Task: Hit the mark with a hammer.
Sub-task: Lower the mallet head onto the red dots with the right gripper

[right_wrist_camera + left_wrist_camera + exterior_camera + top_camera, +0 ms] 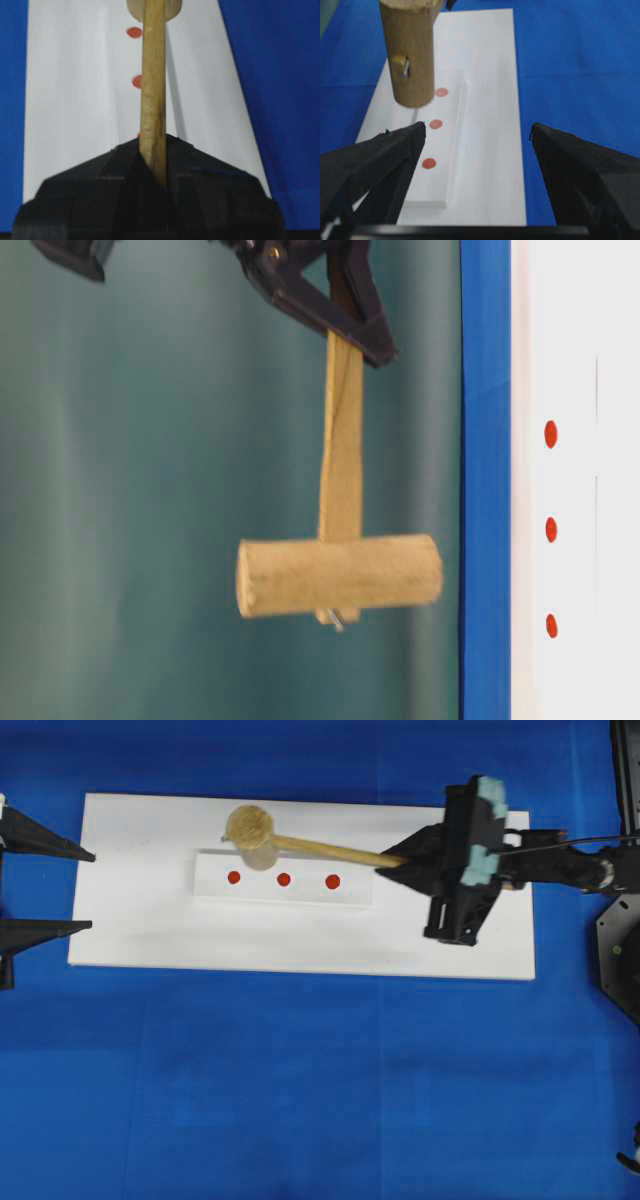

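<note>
Blue cloth-covered table [300,1100] is bare in front of and behind the flat white rectangular board [150,940], giving room to pass. Light-brown wooden mallet [262,838], raised in the black right gripper [400,860], hangs over the thin white raised strip [210,888], its head near the leftmost red dot [234,877]. Black left gripper [88,888] spreads wide at the board's left edge, blocking entry there.
</note>
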{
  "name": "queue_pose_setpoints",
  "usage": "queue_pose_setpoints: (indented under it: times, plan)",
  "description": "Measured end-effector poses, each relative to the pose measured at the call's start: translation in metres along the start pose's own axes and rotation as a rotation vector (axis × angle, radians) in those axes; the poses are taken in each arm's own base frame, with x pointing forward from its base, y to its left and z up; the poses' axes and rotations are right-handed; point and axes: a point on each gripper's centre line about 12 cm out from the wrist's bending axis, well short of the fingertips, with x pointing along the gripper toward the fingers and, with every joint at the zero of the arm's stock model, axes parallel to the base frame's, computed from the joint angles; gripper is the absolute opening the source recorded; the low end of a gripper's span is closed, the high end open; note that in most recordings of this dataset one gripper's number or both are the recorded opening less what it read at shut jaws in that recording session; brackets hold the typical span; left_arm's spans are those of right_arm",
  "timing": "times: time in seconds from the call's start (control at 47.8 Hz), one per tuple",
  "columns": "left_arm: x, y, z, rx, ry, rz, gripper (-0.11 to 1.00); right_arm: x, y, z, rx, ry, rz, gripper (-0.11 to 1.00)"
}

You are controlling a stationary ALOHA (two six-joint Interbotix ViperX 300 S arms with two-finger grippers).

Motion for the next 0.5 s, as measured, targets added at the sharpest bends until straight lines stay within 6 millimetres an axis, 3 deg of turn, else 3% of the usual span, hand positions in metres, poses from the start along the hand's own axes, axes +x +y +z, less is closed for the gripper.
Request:
queue_pose_setpoints:
  times: [0.251,0.502]
  plan:
    - [0.000,0.000,0.000,0.002,0.000,0.000,0.84,-0.001,0.000,-0.007,-0.004,0.015,-0.002,0.02]
    - [0.000,0.000,0.000,0.000,0.000,0.000,0.84,0.037,-0.001,-0.063,0.032,0.229,-0.036,0.02]
